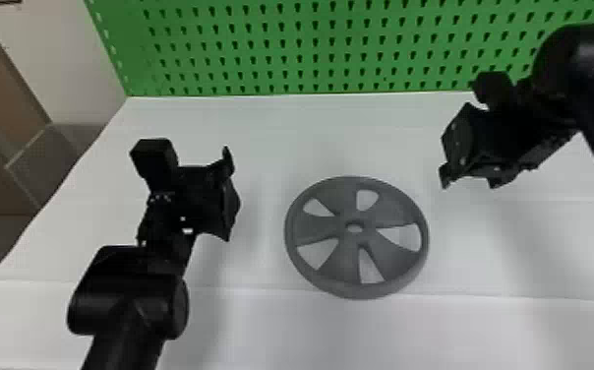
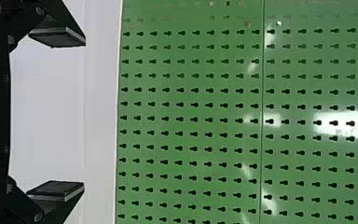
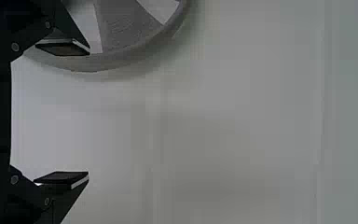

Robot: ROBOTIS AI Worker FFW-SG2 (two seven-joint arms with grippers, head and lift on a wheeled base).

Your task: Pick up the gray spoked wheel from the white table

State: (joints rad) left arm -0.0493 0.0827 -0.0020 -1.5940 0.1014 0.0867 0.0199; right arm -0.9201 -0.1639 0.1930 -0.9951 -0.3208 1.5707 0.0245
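Head view: gray spoked wheel point(image 1: 352, 239) lies flat on the white counter point(image 1: 281, 133), between two grippers with empty, wide-open jaws

The wheel has a round rim, broad spokes with five openings between them, and a small hole at the hub. White counter shows through the openings.

On the wheel's left is the left gripper point(image 1: 229, 195), raised above the counter, with a strip of white between it and the rim. The left wrist view shows its jaws spread far apart, one pad at each side of a broad gap, with nothing held.

On the wheel's right, and a little farther back, is the right gripper point(image 1: 472, 178), also above the counter. It is angled down toward the white surface, its nearer fingertip not far from the rim as seen from the head. In the right wrist view its jaws stand wide open as well and have hold of nothing; part of the wheel's rim and spokes appears behind one finger, and plain counter lies behind the gap.

Around the wheel the counter stretches out white, with faint straight lines across it and soft shadows near both arms. A green pegboard point(image 1: 286, 49) stands upright along the back edge, dotted with rows of dark keyhole slots; the left wrist view shows bright reflections on it. Beyond the counter's left side is a pale wall point(image 1: 30, 59).
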